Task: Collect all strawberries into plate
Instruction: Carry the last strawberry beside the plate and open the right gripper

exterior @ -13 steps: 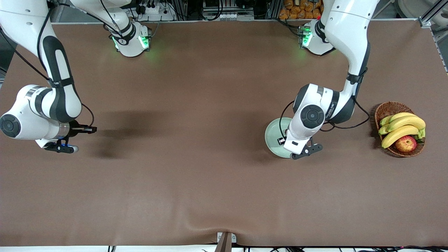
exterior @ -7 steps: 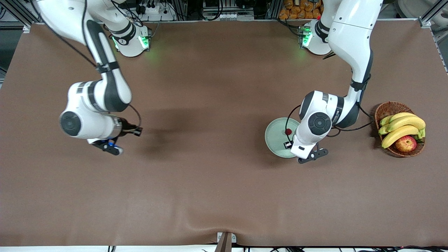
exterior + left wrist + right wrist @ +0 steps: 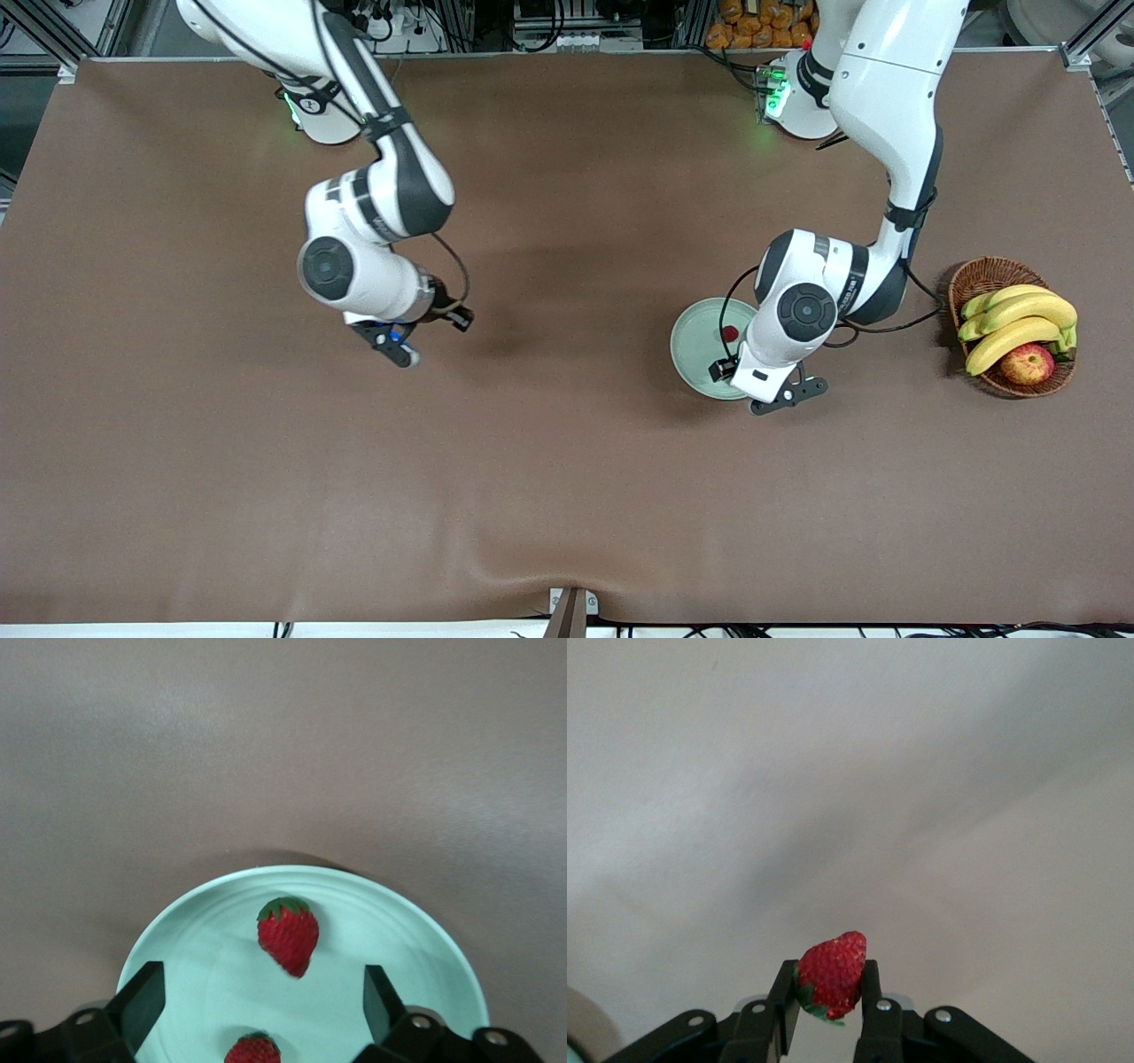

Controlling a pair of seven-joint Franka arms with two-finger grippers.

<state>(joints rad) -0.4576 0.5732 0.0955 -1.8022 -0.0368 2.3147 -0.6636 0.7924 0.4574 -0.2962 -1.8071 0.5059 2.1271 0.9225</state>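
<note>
The pale green plate point(image 3: 694, 347) lies toward the left arm's end of the table. The left arm's hand hangs over the plate's edge. One strawberry point(image 3: 730, 333) shows on the plate beside that hand. In the left wrist view the plate point(image 3: 403, 939) holds two strawberries point(image 3: 288, 935) point(image 3: 252, 1051). My left gripper point(image 3: 261, 999) is open just above them, with nothing between its fingers. My right gripper point(image 3: 828, 1003) is shut on a third strawberry point(image 3: 831, 973). It is carried over bare table, about midway between the right arm's base and the plate.
A brown wicker basket point(image 3: 973, 276) with bananas point(image 3: 1019, 323) and a red-yellow apple point(image 3: 1028, 363) stands at the left arm's end of the table, beside the plate. A brown mat covers the table.
The right arm has swung from its end of the table toward the middle, carrying its strawberry. My left gripper has opened over the plate and its hand shifted slightly.
</note>
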